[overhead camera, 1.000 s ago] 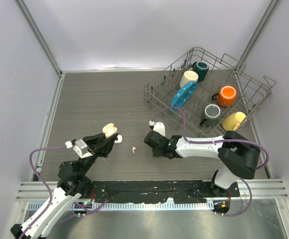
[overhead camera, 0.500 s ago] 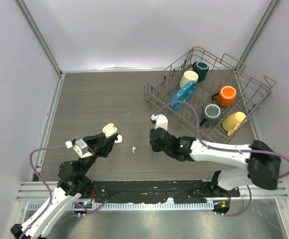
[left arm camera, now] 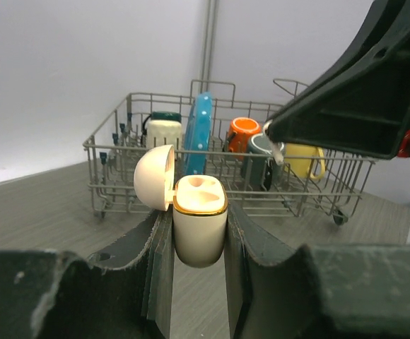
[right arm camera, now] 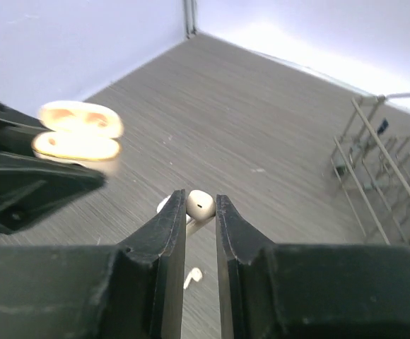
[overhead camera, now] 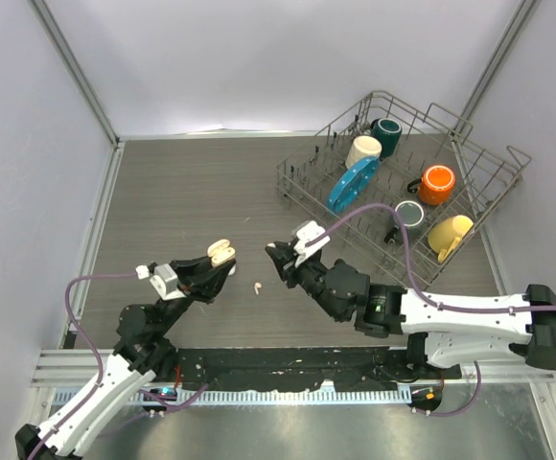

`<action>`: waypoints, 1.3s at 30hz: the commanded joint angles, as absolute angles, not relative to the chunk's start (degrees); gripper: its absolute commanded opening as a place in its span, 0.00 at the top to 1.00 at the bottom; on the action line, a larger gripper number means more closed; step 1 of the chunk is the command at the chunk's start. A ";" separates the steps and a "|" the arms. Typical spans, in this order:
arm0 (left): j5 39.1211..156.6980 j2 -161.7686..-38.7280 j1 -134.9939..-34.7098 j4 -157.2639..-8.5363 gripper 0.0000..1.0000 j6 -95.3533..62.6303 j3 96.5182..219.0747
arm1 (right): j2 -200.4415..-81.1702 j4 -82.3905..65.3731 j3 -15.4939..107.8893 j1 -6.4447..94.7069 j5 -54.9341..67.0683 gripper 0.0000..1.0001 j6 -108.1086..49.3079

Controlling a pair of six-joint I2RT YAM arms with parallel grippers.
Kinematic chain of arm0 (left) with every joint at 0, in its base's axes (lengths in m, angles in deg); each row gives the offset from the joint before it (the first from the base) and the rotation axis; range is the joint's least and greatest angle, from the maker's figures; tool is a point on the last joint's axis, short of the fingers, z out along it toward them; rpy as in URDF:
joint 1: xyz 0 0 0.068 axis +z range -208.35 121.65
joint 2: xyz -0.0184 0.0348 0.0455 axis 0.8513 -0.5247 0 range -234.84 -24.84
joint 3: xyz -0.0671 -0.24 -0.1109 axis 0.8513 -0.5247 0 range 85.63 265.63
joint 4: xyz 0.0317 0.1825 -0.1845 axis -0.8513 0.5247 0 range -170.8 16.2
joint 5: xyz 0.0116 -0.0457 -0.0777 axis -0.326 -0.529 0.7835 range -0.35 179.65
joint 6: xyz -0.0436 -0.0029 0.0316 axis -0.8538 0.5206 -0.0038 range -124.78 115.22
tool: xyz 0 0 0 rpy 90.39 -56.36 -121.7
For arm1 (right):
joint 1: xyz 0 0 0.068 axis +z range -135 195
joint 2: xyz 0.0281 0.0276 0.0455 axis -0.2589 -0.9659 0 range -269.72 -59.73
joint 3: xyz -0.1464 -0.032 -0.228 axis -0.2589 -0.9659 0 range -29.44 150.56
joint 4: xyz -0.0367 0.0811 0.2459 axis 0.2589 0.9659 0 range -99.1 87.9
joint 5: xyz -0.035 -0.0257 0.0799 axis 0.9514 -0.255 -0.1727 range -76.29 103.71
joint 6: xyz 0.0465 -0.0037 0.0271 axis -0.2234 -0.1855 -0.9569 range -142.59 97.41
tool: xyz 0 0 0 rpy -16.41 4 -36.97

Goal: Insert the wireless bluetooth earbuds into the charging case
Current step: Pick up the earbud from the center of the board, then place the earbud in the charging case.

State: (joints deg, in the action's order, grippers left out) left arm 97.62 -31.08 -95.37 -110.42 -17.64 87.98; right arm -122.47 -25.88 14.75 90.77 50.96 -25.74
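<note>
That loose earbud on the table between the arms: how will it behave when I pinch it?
Probably skittish: the loose earbud is tiny and stemmed, so it may roll or skate on the table. Likely rigid and very light; the held earbud shows no bending in the right gripper.

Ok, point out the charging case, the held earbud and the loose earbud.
charging case (left arm camera: 199, 233): left wrist view, body front.
held earbud (right arm camera: 200, 204): right wrist view, rounded head.
loose earbud (overhead camera: 257, 286): top external view, middle.

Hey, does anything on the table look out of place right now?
A loose earbud lies on the table, between the left gripper, which holds the open charging case, and the right gripper, which pinches a white earbud. Nothing else stands out.
</note>
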 commanded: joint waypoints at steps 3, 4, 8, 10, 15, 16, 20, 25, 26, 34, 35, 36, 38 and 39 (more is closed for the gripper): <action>103.88 -36.79 -95.44 -116.48 1.00 -17.09 85.45 | -125.29 -50.11 13.98 95.94 52.82 0.99 -7.13; 104.23 -37.23 -95.44 -116.57 1.00 -17.09 85.45 | -125.64 -51.63 13.81 96.39 52.04 0.99 -4.68; 105.99 -38.11 -95.44 -117.89 1.00 -16.56 85.45 | -127.40 -53.14 15.12 96.83 49.22 0.99 -2.46; 106.35 -37.76 -95.44 -118.15 1.00 -16.56 85.45 | -128.28 -53.23 15.56 96.83 47.73 0.99 -2.37; 107.75 -36.88 -95.44 -118.24 1.00 -16.21 85.45 | -129.95 -51.82 17.05 96.92 45.70 0.99 -3.25; 107.84 -36.62 -95.44 -118.24 1.00 -16.21 85.45 | -130.30 -51.82 17.14 96.83 45.35 0.99 -3.42; 108.46 -36.44 -95.44 -118.15 1.00 -16.21 85.45 | -130.91 -51.64 17.67 96.74 44.21 0.99 -4.13; 109.33 -36.53 -95.44 -118.41 1.00 -16.21 85.45 | -131.27 -50.77 18.38 96.83 42.98 0.99 -4.39; 109.42 -36.53 -95.44 -118.41 1.00 -16.21 85.45 | -131.44 -50.59 18.38 96.92 42.80 0.99 -4.31; 109.51 -36.36 -95.44 -119.29 1.00 -16.56 87.03 | -132.67 -48.66 18.81 96.83 42.45 0.99 -4.30; 109.51 -36.44 -95.44 -119.38 1.00 -16.73 87.03 | -132.76 -48.48 18.90 96.83 42.71 0.99 -4.30; 109.34 -36.36 -95.44 -119.64 1.00 -16.73 86.86 | -132.94 -47.78 19.08 96.83 42.89 0.99 -4.22; 109.25 -36.27 -95.44 -120.17 1.00 -16.91 86.77 | -133.20 -47.43 18.91 96.83 42.80 0.99 -4.13; 109.16 -36.18 -95.44 -120.26 1.00 -16.91 86.77 | -133.20 -46.99 19.08 96.83 42.89 0.99 -4.04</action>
State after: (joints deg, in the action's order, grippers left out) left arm 108.94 -36.94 -95.37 -115.76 -17.38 87.98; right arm -133.02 -46.56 16.34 96.61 42.74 -4.28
